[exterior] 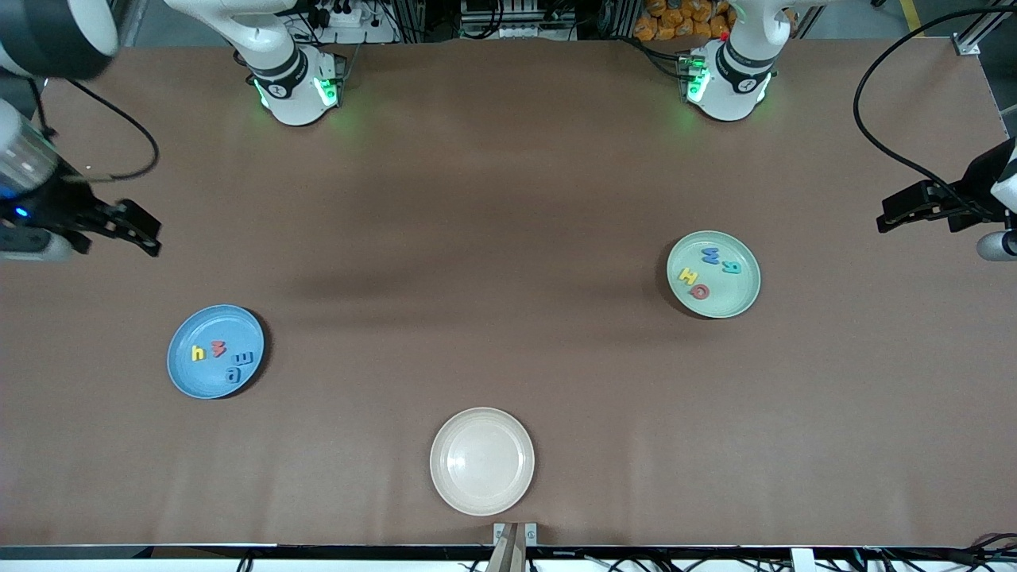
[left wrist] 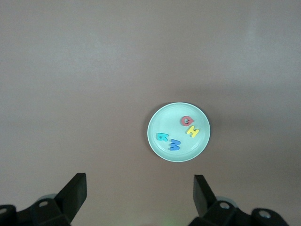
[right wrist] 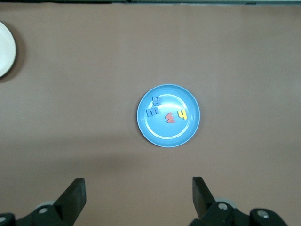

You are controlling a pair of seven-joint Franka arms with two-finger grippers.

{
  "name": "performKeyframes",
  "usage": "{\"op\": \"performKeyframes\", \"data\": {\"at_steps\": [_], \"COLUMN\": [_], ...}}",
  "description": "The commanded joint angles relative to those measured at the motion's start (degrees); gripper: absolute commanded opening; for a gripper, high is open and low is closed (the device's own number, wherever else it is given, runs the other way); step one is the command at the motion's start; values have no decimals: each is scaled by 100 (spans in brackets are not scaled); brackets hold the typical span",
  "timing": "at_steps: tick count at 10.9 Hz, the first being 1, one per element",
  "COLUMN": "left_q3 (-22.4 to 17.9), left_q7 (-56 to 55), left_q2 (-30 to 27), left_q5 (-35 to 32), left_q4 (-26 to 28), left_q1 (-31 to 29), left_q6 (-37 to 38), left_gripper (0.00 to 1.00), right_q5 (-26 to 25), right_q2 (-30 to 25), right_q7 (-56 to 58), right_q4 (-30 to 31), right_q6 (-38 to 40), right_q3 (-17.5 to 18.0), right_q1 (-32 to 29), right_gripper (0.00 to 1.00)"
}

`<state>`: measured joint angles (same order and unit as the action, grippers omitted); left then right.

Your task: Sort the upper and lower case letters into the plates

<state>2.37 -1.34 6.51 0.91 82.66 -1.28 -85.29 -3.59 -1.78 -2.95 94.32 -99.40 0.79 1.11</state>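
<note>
The blue plate (exterior: 199, 383) (right wrist: 164, 137) lies toward the right arm's end of the table. It holds several small foam letters: a yellow h (exterior: 199, 353), a red one (exterior: 219, 348) and blue ones (exterior: 238, 367). The pale mint green plate (exterior: 735, 299) (left wrist: 162, 123) lies toward the left arm's end. It holds a blue M (exterior: 709, 255), a teal letter (exterior: 731, 267), a yellow H (exterior: 688, 276) and a red letter (exterior: 699, 291). My right gripper (exterior: 148, 230) (right wrist: 138, 188) hangs open and empty over bare table at its end. My left gripper (exterior: 890, 213) (left wrist: 139, 188) hangs open and empty over its end.
A cream-beige plate (exterior: 482, 485) with nothing in it sits near the table's front edge, midway between the two ends and nearer to the front camera than both other plates. Black cables (exterior: 874, 135) trail over the table corners by each arm.
</note>
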Motion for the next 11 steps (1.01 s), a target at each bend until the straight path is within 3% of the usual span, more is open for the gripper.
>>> {"op": "performKeyframes", "data": {"at_steps": [1, 11], "left_q3": [-9, -9], "left_q7": [-59, -59], "left_q2": [-9, -9], "left_q5": [-56, -82], "left_q4": [-39, -39], "left_q1": [22, 22], "left_q6": [91, 83], "left_gripper": [100, 100], "right_q5": [392, 394], "right_q2": [133, 134], "right_q7": [330, 418], "right_q4": [-1043, -1240], "right_q6": [961, 1247], "right_q3": [-106, -106], "right_q1": [4, -23], "right_gripper": [100, 100]}}
